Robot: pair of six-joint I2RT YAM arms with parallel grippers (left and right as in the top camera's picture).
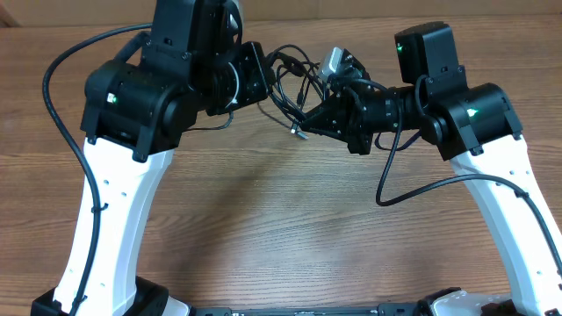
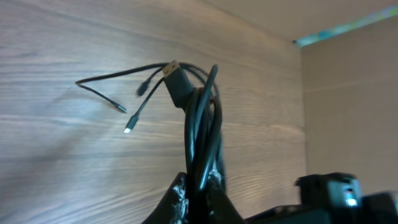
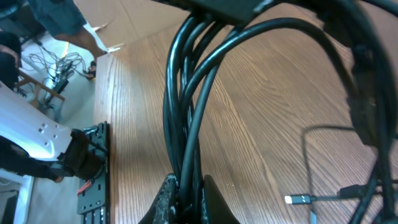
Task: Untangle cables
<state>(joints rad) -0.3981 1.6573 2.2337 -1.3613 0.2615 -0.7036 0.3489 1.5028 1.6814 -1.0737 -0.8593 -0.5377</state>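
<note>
The cables (image 1: pixel 294 83) are a bundle of thin black cords held up between both arms at the far middle of the table. My left gripper (image 1: pixel 263 83) is shut on the bundle; in the left wrist view the cables (image 2: pixel 200 124) run up from the left gripper (image 2: pixel 200 193), with plug ends hanging free. My right gripper (image 1: pixel 320 110) is also shut on the cables; in the right wrist view several strands (image 3: pixel 186 112) arch up from the right gripper (image 3: pixel 186 196). A loose silver-tipped plug (image 3: pixel 298 200) dangles lower right.
The wooden table (image 1: pixel 281 228) spreads below both arms. Thick arm wiring (image 1: pixel 53 96) loops at the left and another arm cable (image 1: pixel 395 175) hangs at the right. The table's far edge and a wall show in the left wrist view (image 2: pixel 298 43).
</note>
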